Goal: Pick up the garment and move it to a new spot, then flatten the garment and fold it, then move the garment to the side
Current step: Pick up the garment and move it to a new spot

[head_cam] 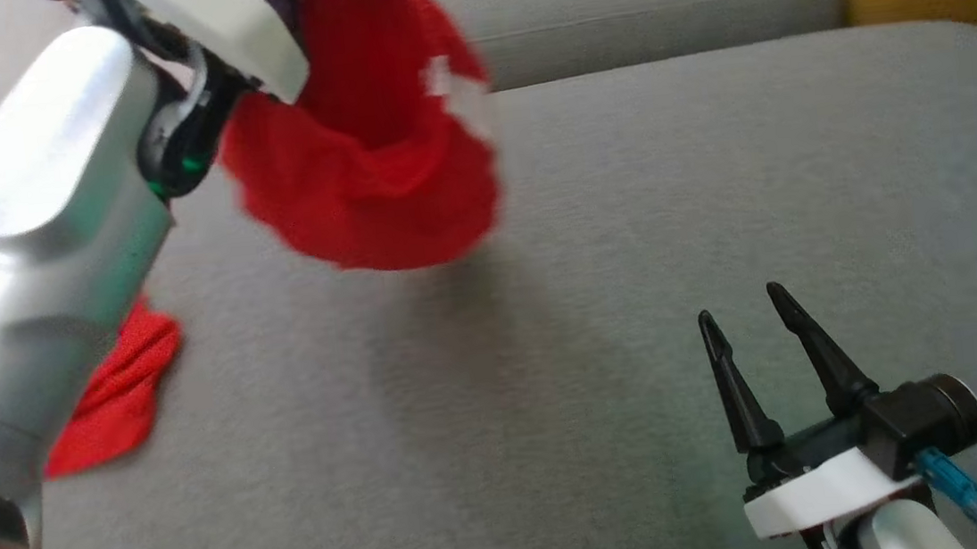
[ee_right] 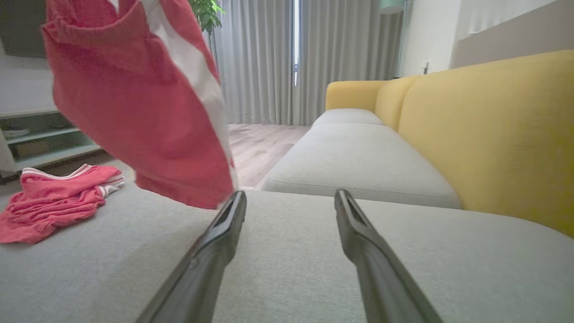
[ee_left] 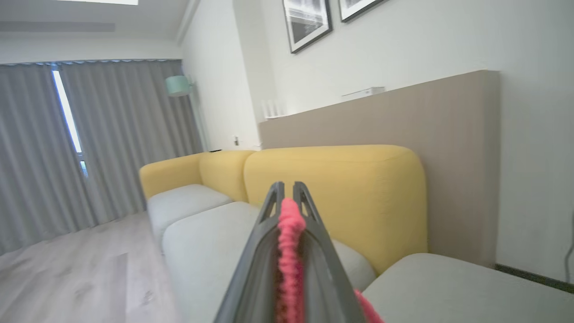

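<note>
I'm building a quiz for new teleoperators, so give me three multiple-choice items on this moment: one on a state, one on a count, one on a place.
1. The right hand is: A open and empty; B shut on cloth; C shut on nothing.
2. Red garments in view: A one; B two; C three.
3. The crumpled red mesh garment lies: A on the grey fabric sofa seat; B in the right hand; C beneath the right hand.

1 A, its fingers stand apart with nothing between.
2 B, a red garment with a white stripe hangs from the left hand, and another lies crumpled.
3 A, it rests on the seat at the robot's left.
</note>
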Controlling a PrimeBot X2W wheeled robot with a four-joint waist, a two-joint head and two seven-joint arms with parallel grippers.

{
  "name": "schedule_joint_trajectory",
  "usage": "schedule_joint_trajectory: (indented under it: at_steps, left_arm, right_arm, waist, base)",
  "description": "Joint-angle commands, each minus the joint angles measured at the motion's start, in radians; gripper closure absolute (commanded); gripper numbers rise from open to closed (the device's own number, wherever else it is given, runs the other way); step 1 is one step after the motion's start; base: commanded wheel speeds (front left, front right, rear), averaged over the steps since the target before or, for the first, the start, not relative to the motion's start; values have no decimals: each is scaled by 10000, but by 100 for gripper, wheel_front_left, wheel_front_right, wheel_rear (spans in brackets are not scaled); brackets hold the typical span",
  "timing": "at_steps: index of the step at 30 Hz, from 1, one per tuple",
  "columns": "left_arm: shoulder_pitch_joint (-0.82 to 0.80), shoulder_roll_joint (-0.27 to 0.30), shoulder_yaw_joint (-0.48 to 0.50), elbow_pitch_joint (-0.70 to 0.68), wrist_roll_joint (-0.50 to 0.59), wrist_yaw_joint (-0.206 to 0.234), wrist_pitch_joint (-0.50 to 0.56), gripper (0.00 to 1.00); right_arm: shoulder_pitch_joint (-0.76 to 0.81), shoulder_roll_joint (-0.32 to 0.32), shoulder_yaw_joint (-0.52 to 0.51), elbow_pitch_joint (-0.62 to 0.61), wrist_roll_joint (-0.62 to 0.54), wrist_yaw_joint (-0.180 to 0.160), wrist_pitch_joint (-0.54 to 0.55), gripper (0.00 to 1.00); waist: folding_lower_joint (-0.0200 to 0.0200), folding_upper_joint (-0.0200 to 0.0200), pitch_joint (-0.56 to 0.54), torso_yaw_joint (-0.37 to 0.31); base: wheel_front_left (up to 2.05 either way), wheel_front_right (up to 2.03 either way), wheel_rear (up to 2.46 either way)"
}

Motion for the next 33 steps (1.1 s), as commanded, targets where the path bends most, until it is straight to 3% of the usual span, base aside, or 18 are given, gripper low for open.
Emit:
schedule_joint_trajectory:
  at_steps: [1, 11, 18, 19, 20, 25, 28, 33]
  left_arm:
    - [-636, 236, 252, -385, -167, 16, -25, 100]
    - [972, 26, -272, -277, -872, 28, -270, 100]
    - [2704, 42, -1029, 1099, -158, 404, -1393, 100]
    - [2870, 11, -1110, 1353, -46, 465, -1525, 62]
    - [3019, -47, -1116, 1569, 5, 542, -1657, 0]
    - [3579, -461, -763, 2049, 147, 846, -2033, 0]
    - [4159, -704, 337, 1745, 160, 1330, -2068, 0]
    - [6055, -960, 2343, 624, 1400, 2211, -2073, 0]
  right_arm:
    - [-260, 27, 248, -381, 117, 75, -26, 0]
    - [-380, 27, 298, -535, 360, 75, -26, 0]
    - [-542, 27, 316, -571, 528, 75, -26, 0]
    - [-547, 27, 333, -526, 544, 75, -26, 0]
    - [-556, 27, 335, -486, 558, 75, -26, 0]
    - [-477, 28, 131, -407, 644, 75, -26, 0]
    - [-379, 28, 7, -299, 659, 75, -26, 0]
    - [-183, 28, -288, -54, 673, 75, -26, 0]
  waist:
    - [1, 0, -154, -949]
    - [1, 0, 469, -2659]
    - [1, 0, 1250, -3084]
    - [1, 0, 1279, -3094]
    - [1, 0, 1296, -3092]
    - [1, 0, 1110, -2725]
    - [1, 0, 859, -2369]
    - [1, 0, 274, -1686]
  base:
    - [0, 0, 0]
    - [0, 0, 0]
    - [0, 0, 0]
    - [0, 0, 0]
    - [0, 0, 0]
    - [0, 0, 0]
    - [0, 0, 0]
    - [0, 0, 0]
